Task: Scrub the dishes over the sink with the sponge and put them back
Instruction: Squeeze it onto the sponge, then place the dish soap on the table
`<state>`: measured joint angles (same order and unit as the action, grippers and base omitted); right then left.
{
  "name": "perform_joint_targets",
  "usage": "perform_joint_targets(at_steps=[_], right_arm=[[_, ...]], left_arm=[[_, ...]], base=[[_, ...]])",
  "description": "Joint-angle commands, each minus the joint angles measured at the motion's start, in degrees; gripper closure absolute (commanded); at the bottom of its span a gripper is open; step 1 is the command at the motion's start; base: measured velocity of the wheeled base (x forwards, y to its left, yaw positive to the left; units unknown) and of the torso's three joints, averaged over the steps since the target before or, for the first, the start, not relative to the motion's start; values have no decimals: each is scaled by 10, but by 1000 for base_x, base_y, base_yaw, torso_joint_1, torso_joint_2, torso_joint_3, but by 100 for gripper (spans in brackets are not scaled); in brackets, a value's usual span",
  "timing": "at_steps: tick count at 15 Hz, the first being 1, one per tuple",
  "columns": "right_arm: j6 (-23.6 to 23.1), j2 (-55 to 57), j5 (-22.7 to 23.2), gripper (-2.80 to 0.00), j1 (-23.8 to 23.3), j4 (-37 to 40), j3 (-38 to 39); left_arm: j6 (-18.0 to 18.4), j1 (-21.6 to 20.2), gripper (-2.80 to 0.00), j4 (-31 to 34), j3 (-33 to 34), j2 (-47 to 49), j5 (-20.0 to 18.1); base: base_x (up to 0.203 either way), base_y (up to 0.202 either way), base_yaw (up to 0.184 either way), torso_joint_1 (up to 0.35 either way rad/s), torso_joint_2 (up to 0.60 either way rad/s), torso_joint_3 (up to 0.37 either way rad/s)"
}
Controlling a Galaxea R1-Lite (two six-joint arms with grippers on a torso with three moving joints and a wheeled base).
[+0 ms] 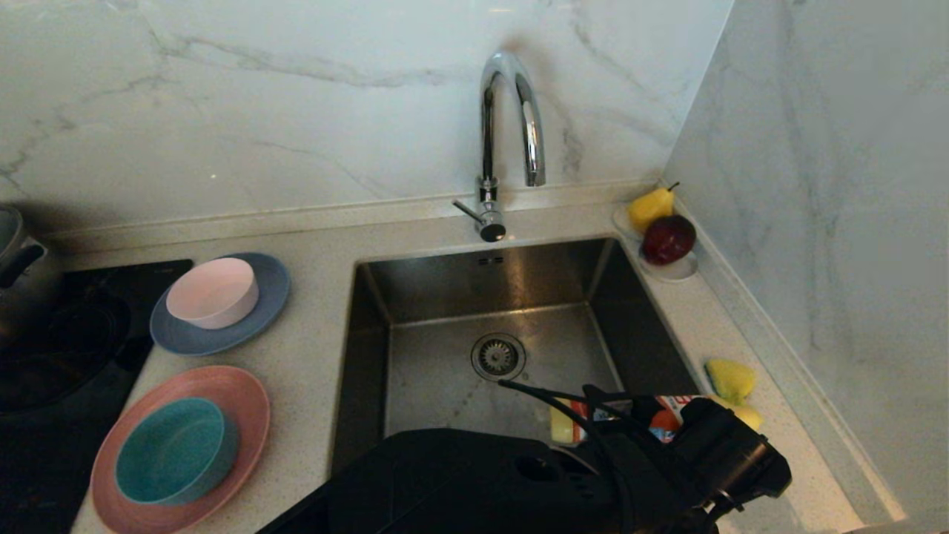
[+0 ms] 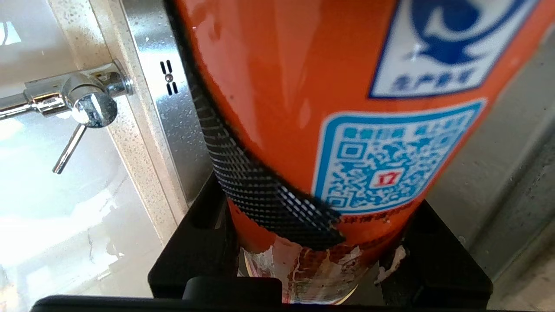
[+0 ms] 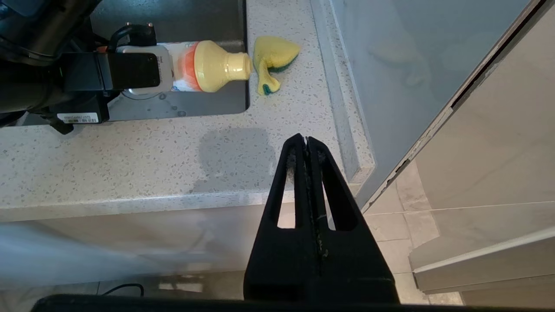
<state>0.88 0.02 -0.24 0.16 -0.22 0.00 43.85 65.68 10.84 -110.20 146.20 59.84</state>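
The left gripper [image 3: 130, 71] is clenched on an orange detergent bottle [image 2: 303, 108]; in the left wrist view the two black fingers [image 2: 260, 195] press on both sides of its body. The bottle lies nearly level, and its yellow cap [image 3: 217, 65] points at the sponge [image 3: 273, 60], almost touching it. The right gripper [image 3: 306, 143] is pressed shut with nothing in it, and it hangs above the counter edge, parked.

In the head view the sponge [image 1: 730, 378] lies bent on the counter [image 1: 311, 371] at about 4 o'clock from the drain [image 1: 498, 356], just beside the right rim of the sink [image 1: 474, 297]. The faucet [image 1: 508, 126] stands at 12 o'clock. The dishes wait at 9 o'clock: a pale bowl [image 1: 213, 291] on the grey-blue plate [image 1: 222, 334], and a teal bowl [image 1: 174, 449] on the pink plate [image 1: 237, 400].

The step in hand seems to be putting detergent on the sponge. To do it well, the cap should be tipped a little lower than the bottle body and kept right over the yellow face. The squeeze should be gentle, because a hard one may spill liquid on the counter or push the light sponge away.
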Motion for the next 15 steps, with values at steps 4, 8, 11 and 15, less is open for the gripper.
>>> perform_joint_targets(at_steps=[4,8,11,15], right_arm=[[0,1,0,0,0,0,0],[0,0,0,0,0,0,0],[0,0,0,0,0,0,0],[0,0,0,0,0,0,0]], left_arm=[[24,2,0,6,0,2,3],[20,1,0,-5,0,1,3],[20,0,0,-44,0,0,3],[25,1,0,-42,0,4,0]], base=[[0,0,0,0,0,0],[0,0,0,0,0,0],[0,0,0,0,0,0],[0,0,0,0,0,0]])
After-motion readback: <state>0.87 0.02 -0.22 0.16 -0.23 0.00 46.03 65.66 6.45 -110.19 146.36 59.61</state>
